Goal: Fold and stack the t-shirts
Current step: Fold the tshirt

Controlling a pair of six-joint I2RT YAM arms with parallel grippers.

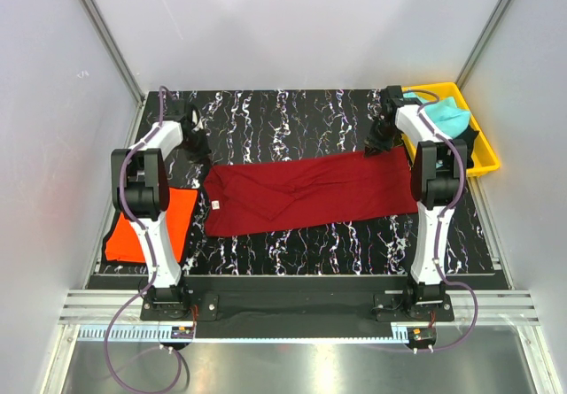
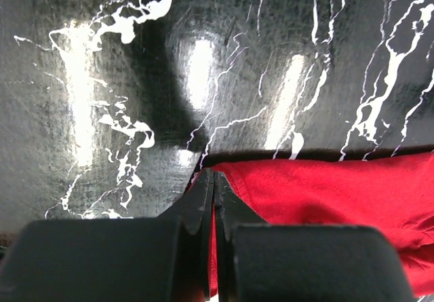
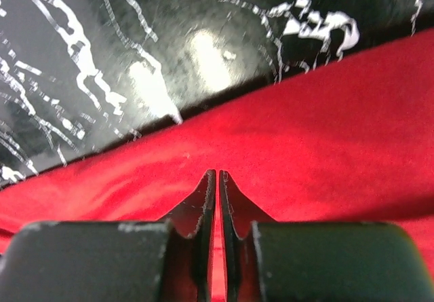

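A large dark red t-shirt lies spread out, long side running left to right, across the middle of the black marbled table. Its white neck label is near its left end. My left gripper is down at the shirt's far left corner. In the left wrist view that gripper is shut, with the red cloth pinched at its edge. My right gripper is at the far edge, short of the right corner. In the right wrist view it is shut on the red cloth, which shows between its fingers.
A bright orange t-shirt lies flat at the table's left edge, beside the left arm. A yellow tray at the back right holds a turquoise t-shirt and dark cloth. Grey walls enclose the table.
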